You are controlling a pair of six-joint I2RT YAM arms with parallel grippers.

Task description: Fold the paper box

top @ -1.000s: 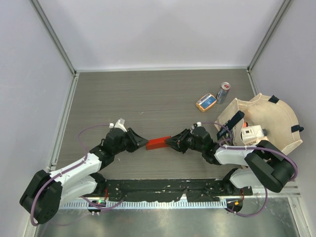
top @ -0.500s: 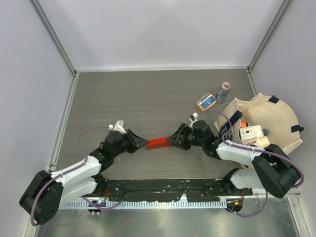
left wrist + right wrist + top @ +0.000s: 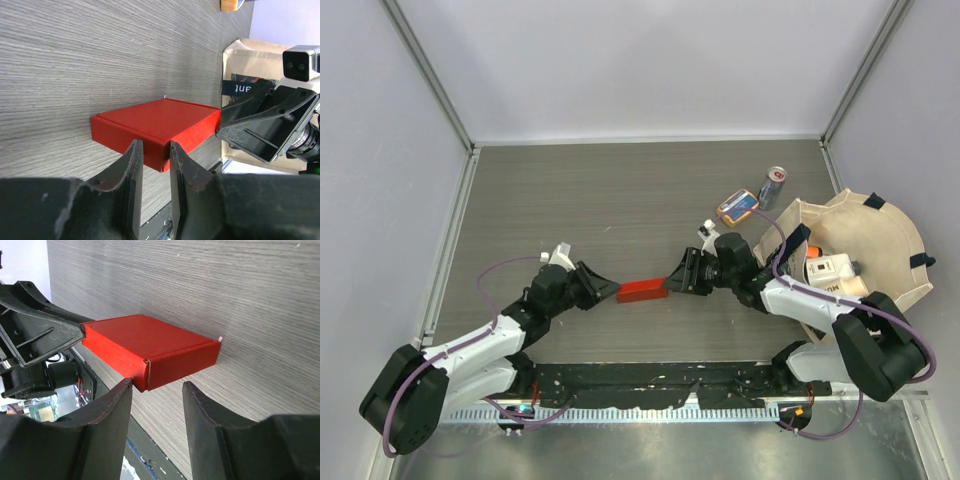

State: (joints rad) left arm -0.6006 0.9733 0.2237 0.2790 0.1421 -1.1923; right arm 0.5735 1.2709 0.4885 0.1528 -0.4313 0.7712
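Red paper box, left end effector pinching it, right end effector released, can, packet beyond

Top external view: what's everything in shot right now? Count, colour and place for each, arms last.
folded red cardboard box: one, bright red, mid-table between the grippers
small orange-and-blue packet: one, right rear of the table
slim drink can: one, silver with red and blue, just beyond the packet
beige fabric basket: one, right edge of the table
white boxy device: one, inside the basket
dark flat packet: one, black and blue, at the basket's left rim
grey wood-grain table: one, under everything
left gripper: black, fingers close together at the box's left end, grip unclear
right gripper: black, open, at the box's right end
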